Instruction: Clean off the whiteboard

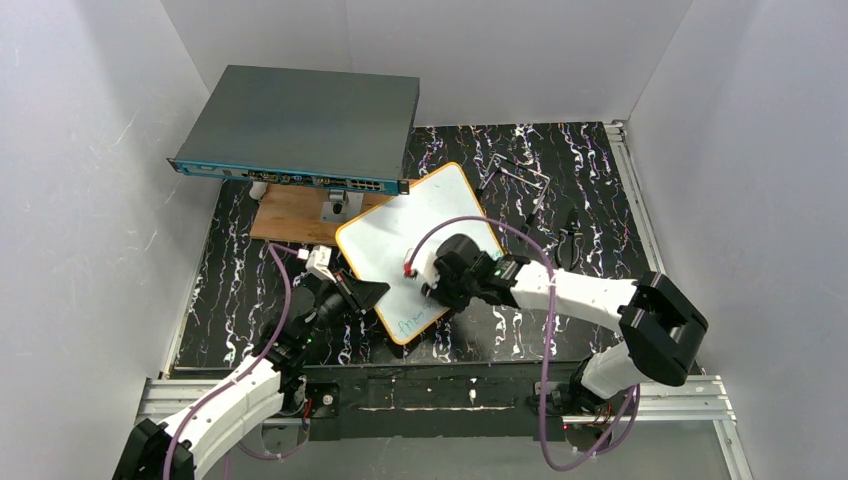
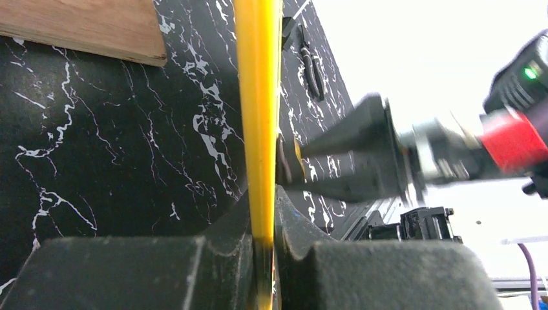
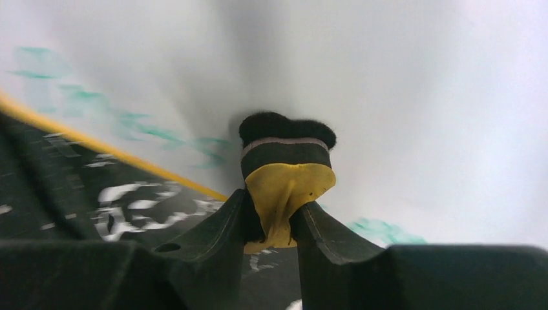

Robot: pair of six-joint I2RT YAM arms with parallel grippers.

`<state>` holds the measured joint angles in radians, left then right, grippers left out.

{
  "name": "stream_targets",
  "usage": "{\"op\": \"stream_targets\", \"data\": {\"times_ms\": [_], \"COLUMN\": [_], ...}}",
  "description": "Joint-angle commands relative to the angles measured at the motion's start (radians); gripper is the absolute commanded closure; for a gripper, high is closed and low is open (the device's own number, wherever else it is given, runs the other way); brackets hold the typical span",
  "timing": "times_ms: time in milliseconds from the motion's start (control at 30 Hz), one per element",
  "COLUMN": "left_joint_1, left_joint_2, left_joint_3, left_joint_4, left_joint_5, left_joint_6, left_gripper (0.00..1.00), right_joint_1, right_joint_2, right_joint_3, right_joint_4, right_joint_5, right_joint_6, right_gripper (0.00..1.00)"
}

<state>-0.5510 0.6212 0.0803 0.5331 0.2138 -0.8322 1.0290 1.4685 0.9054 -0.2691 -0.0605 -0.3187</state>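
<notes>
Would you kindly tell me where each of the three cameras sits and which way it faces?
Top external: fixed above and behind the arm bases, looking down on the table; both arms show, left gripper and right gripper at the whiteboard.
Left wrist: on the left arm, looking along its fingers, shut on the whiteboard's yellow edge; the right gripper shows beyond.
Right wrist: on the right arm, facing the whiteboard's white face; its fingers clamp an eraser.
Shared: all three show the whiteboard.
</notes>
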Motion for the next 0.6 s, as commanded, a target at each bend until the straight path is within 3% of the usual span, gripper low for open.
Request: {"op": "stream_targets", "data": {"times_ms": [0, 133, 233, 367, 567], "left_joint_1": [-0.004, -0.004, -0.004, -0.004, -0.004], "left_joint_2": [-0.026, -0.019, -0.011, -0.009, 0.001], "left_joint_3": [-0.007, -0.018, -0.022, -0.028, -0.049], "left_joint_4": [-0.037, -0.012, -0.002, -0.008, 0.012], "left_joint_5": [-0.02, -0.026, -0.04, -0.078, -0.129], "left_joint_6": [0.024, -0.017, -0.035, -0.064, -0.114], "left_gripper": [1.0, 1.0, 1.0, 1.0, 1.0], "right_joint_1": [-0.148, -0.203, -0.187, -0.072, 0.129], "right_joint_2": [-0.008, -0.008, 0.006, -0.006, 0.018], "right_joint_3": [-0.031, -0.05, -0.031, -0.005, 0.057], "right_joint_4": [0.068, 0.063, 0.046, 0.042, 0.025], "right_joint_5": [0.181, 0.202, 0.103, 0.002, 0.016], "right_joint_6": [0.065, 0.068, 0.078, 0.074, 0.058], "right_gripper": [0.99, 0.99, 0.99, 0.99, 0.99]}}
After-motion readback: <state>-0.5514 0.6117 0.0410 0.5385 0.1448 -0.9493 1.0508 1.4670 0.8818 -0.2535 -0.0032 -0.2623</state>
